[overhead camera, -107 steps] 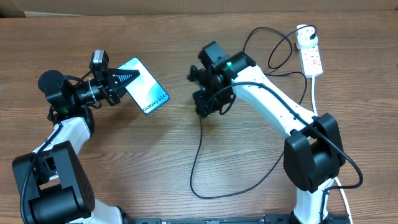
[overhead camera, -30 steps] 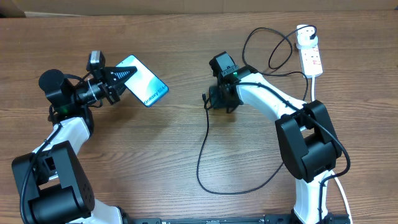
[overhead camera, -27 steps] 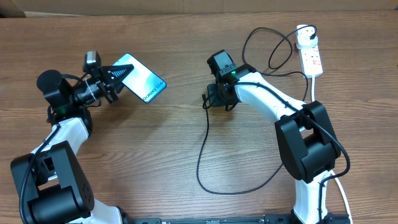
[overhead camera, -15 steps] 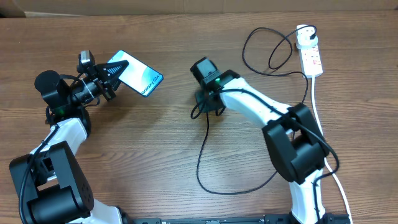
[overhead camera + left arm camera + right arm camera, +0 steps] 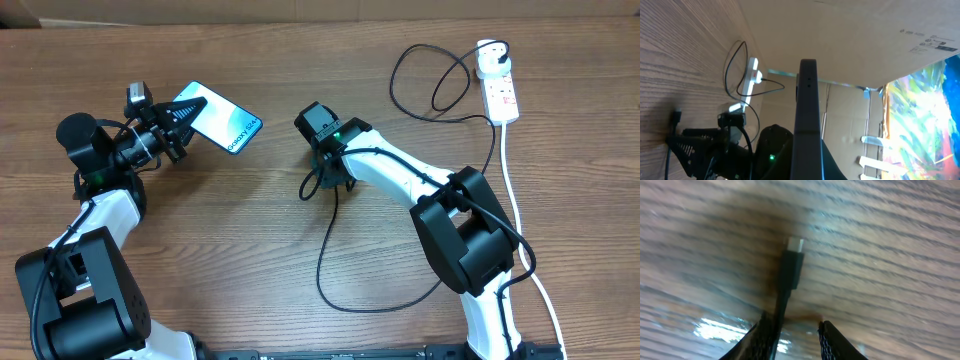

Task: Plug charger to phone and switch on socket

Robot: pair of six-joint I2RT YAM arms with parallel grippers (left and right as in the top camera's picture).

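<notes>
You have one phone (image 5: 220, 117), one charger (image 5: 321, 262), one socket (image 5: 500, 92) and two claws on the table (image 5: 200, 250).

The left claw (image 5: 188, 122) is clamped on the phone's left end and holds it off the wood at far left, tilted, screen up. The left wrist view shows the phone (image 5: 806, 120) edge-on.

The right claw (image 5: 328, 170) is partly open and closing around the charger just behind its tip (image 5: 795, 244). The tip pokes out ahead of the fingers (image 5: 832, 341), low over the wood at mid-table.

From that claw the black cable drops toward you, loops wide near the front edge, passes under the right arm (image 5: 400, 185) and coils again at far right. It ends at the white plug (image 5: 487, 62), seated in the socket's far end. The socket lies at the far right corner, and its white cord (image 5: 504, 150) runs down the right side.

Bare wood lies between phone and tip, with nothing in the way. Cardboard (image 5: 320, 8) lines the far edge.
</notes>
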